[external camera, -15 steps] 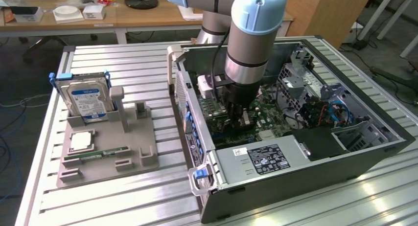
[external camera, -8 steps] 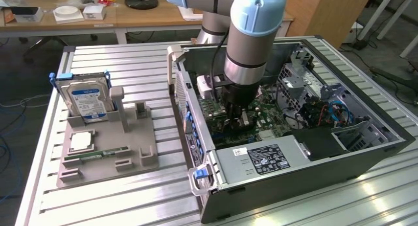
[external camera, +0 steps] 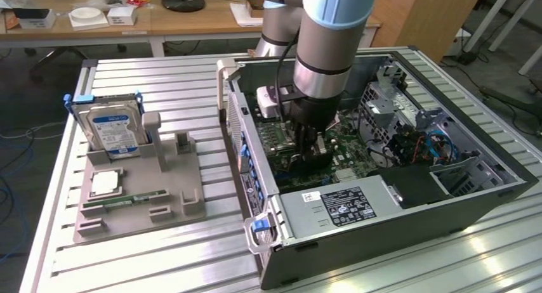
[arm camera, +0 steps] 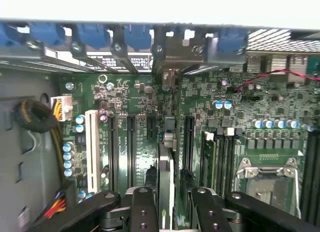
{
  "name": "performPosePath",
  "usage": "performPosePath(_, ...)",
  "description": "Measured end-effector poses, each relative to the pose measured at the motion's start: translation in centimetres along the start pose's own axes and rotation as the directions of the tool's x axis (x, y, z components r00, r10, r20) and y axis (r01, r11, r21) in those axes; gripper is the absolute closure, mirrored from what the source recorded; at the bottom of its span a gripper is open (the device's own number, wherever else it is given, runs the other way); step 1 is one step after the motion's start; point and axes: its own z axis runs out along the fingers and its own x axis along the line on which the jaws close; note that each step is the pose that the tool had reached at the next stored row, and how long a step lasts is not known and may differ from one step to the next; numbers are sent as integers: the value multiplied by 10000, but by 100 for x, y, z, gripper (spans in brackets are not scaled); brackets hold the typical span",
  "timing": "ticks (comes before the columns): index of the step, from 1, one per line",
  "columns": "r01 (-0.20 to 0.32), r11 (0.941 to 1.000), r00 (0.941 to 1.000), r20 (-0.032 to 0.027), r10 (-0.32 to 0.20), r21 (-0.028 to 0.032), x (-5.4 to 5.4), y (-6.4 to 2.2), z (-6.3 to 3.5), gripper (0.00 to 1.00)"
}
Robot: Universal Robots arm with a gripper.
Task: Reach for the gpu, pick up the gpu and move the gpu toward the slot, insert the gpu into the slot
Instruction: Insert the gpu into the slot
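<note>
**Card stands edge-on between robot's fingers inside open computer**

The gripper (arm camera: pixel 167 202), low inside the computer case (external camera: pixel 474 204), has its black fingers (arm camera: pixel 144 212) flanking the gpu (arm camera: pixel 165 177), seen edge-on over the motherboard (arm camera: pixel 135 117). Whether they pinch it or have parted, I cannot tell. The slot beneath is hidden. The arm (external camera: pixel 326 52) partly blocks the card in the exterior view.
</note>
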Motion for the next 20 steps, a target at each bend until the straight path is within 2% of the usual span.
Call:
performPosePath(8,2,10000,10000,-2,-2,14,-9,-13,-200,67)
performPosePath(11,1,10000,10000,2,-1,20,-9,-14,-204,68)
performPosePath(12,1,10000,10000,1,-1,21,-9,-14,-204,75)
performPosePath(13,1,10000,10000,1,-1,21,-9,-14,-204,75)
performPosePath(15,2,10000,10000,0,-2,20,-9,-14,-205,87)
performPosePath(20,1,10000,10000,0,-1,20,-9,-14,-205,90)
